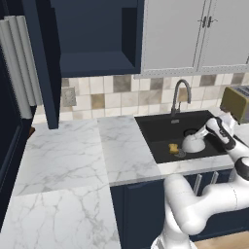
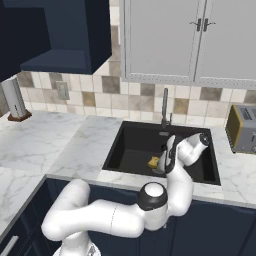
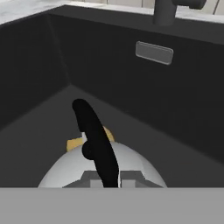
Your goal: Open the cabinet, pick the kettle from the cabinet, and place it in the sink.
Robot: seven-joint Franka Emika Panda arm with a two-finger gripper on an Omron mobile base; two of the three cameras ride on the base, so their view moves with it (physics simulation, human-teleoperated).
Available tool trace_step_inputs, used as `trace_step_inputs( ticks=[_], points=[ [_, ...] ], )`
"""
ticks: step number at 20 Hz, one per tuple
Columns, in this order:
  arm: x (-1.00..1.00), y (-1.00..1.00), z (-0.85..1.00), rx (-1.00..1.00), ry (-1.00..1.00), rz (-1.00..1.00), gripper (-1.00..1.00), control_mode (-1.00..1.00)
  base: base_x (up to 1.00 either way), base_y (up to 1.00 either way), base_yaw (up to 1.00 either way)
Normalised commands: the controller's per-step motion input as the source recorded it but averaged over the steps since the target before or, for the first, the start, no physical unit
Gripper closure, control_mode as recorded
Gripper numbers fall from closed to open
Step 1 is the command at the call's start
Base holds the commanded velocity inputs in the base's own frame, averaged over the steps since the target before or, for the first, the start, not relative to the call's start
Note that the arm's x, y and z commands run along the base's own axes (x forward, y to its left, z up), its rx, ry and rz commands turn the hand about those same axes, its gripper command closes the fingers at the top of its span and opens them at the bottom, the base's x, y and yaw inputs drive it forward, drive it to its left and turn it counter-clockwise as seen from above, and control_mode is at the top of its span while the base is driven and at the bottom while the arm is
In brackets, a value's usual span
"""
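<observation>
The white-silver kettle [image 1: 193, 144] is low inside the black sink [image 1: 155, 127], right of centre, and I cannot tell whether it rests on the floor. My gripper [image 1: 202, 134] reaches down from the right and is shut on the kettle's thin black arched handle [image 3: 94, 139]. In the hand view the kettle's dome [image 3: 63, 173] lies just below the hand, with the sink's back wall [image 3: 109, 61] behind it. The navy cabinet [image 1: 92, 41] at upper left stands open and bare, its door [image 1: 44, 63] swung out. In the right base view my arm covers the kettle in the sink [image 2: 127, 150].
A yellow sponge [image 1: 173, 148] lies in the basin just left of the kettle. The gooseneck faucet [image 1: 180, 95] rises behind the sink. A toaster [image 1: 237, 103] stands on the counter at right. A paper towel roll [image 2: 13, 99] stands at far left.
</observation>
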Motion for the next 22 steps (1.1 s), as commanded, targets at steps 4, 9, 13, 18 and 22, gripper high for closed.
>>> trace_step_inputs(
  ticks=[4, 9, 13, 18, 22],
  points=[
    [0.17, -0.05, -0.16, -0.03, 0.0, -0.01, 1.0, -1.0, 0.0, 0.0, 0.0],
    [0.15, -0.09, -0.14, 0.0, 0.0, 0.0, 1.0, -1.0, 0.0, 0.0, 0.0],
    [0.14, -0.16, -0.12, 0.0, 0.0, 0.0, 1.0, -1.0, 0.0, 0.0, 0.0],
    [0.14, -0.17, -0.13, 0.0, 0.0, 0.0, 1.0, -1.0, 0.0, 0.0, 0.0],
    [0.13, -0.16, -0.14, 0.0, 0.0, 0.0, 1.0, -1.0, 0.0, 0.0, 0.0]
  ],
)
